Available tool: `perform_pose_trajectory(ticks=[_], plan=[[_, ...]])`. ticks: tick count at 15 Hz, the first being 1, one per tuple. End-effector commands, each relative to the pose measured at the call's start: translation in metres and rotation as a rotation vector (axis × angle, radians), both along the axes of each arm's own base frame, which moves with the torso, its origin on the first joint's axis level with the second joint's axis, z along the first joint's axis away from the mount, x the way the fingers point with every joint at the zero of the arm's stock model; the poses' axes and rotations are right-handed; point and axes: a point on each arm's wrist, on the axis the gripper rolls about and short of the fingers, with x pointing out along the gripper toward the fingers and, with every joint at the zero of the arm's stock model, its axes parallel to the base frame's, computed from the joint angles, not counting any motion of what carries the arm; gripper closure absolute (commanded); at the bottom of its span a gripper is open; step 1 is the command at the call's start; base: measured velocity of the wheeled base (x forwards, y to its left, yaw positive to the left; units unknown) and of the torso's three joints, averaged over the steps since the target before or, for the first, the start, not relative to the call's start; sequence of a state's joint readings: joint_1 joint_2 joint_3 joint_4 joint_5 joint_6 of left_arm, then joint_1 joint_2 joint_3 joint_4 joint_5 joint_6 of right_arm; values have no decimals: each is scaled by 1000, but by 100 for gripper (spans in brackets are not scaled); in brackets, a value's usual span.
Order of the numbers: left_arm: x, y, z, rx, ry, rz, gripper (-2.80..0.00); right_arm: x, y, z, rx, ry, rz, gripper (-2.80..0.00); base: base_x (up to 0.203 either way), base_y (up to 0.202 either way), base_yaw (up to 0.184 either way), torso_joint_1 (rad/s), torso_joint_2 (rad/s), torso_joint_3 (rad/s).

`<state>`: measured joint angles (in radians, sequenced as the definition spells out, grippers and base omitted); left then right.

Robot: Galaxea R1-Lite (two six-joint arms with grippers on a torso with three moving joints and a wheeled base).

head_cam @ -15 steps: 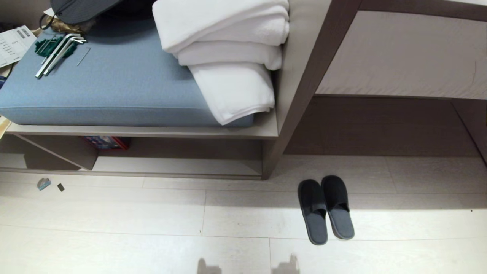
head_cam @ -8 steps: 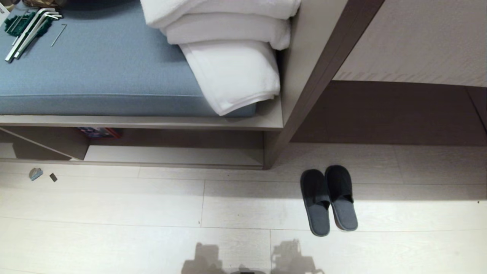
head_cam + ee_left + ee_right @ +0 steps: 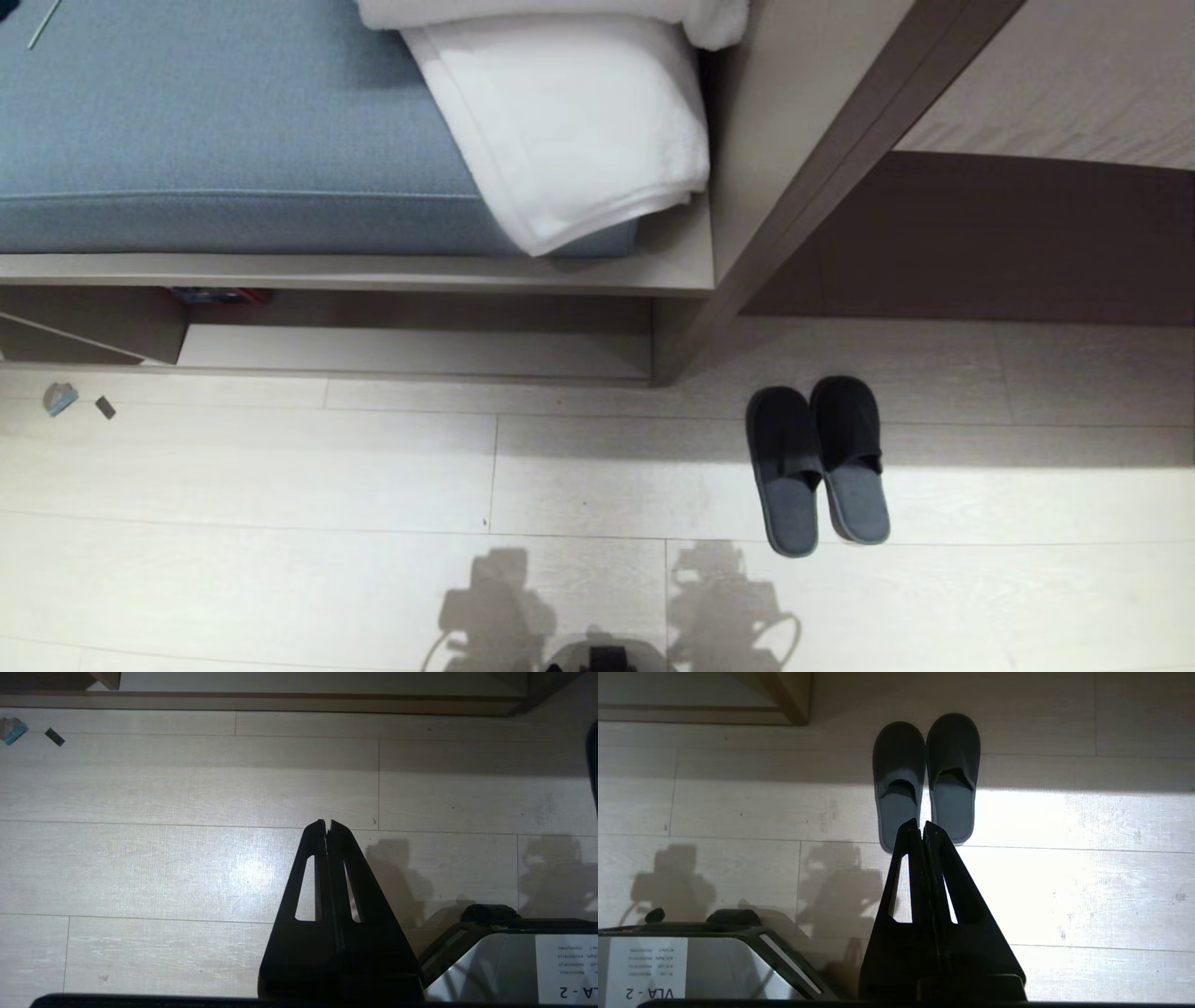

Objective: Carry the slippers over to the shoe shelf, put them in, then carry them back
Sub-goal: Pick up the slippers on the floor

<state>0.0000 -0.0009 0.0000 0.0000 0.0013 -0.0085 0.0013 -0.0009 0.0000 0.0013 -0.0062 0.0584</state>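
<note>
The slippers (image 3: 818, 462) lie flat on the floor (image 3: 280, 485), side by side and touching along their inner edges, toes toward the furniture and heels toward the robot. They sit just in front of the dark opening under the desk (image 3: 1055, 84), to the right of the upright panel (image 3: 822, 149). The shoe shelf (image 3: 411, 353) is the low cubby to the left of that panel, beneath a bench with a blue cushion (image 3: 215, 121) and a folded white towel (image 3: 569, 112). Its pale bottom board shows no slippers on it.

Neither arm appears in the head view; only their shadows fall on the floor near the robot. The left claw (image 3: 327, 825) is closed, fingertips together, holding nothing, above bare floor. The right claw (image 3: 922, 826) is likewise closed and empty, pointing toward the heels of the slippers (image 3: 924, 779).

Step in hand: approach, before the first pickup. Nothing of the task is done yet.

Next move, as judged: the right claw must open and descend onto the slippers. Since they are flat and thin, gripping both inner edges together, or the toe uppers, looks the most workable. The carry then goes left to the cubby, over its raised front lip.
</note>
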Motion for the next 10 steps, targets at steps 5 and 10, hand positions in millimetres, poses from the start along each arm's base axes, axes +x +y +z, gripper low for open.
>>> perform_pose_trajectory(ticks=[5, 10], plan=[[0, 0, 0, -1, 1, 0, 0, 0, 0, 0, 1, 0, 0, 0, 0, 0, 0, 2, 1, -198], [0, 0, 0, -1, 1, 0, 0, 0, 0, 0, 1, 0, 0, 0, 0, 0, 0, 0, 3, -196]])
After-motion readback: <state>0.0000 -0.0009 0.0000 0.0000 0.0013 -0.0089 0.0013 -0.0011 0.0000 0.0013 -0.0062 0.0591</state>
